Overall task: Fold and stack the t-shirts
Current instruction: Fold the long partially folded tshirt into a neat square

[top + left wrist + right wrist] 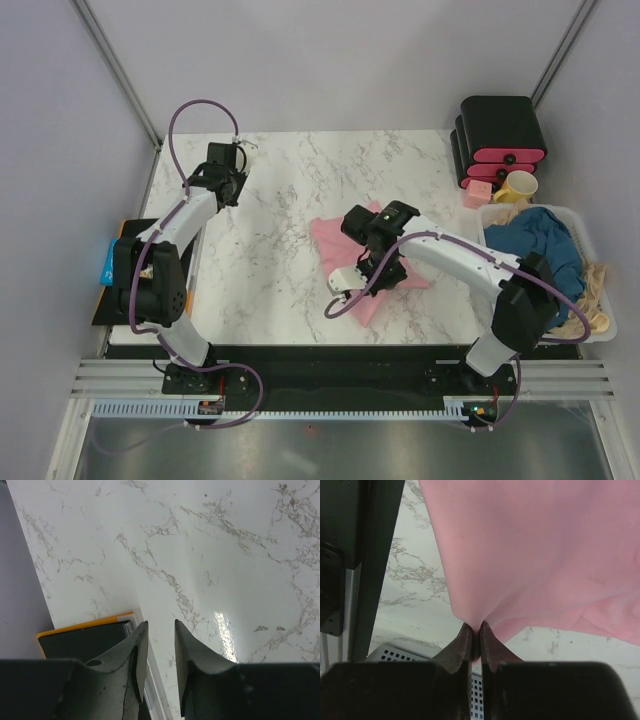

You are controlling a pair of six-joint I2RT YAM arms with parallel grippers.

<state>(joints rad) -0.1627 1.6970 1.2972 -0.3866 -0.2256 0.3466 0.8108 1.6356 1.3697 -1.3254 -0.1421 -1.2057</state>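
Note:
The light pink t-shirt [340, 243] lies bunched on the marble table [280, 210], right of centre. My right gripper [372, 275] is over it and is shut on a pinch of its fabric. In the right wrist view the pink t-shirt [530, 545] rises from the closed fingertips [475, 627] and fills the top. The dark teal-blue t-shirt [545, 245] is heaped in a white basket [592, 238] at the right. My left gripper [228, 180] hovers at the back left, far from both shirts. It is open [160, 625] with only bare marble between its fingers.
Black boxes with pink fronts [500, 140] stand at the back right beside a yellow mug [517, 186] and a small pink block [478, 193]. Beige cloth [597, 290] hangs over the basket. An orange-edged dark panel [85, 635] lies on the table at its left edge.

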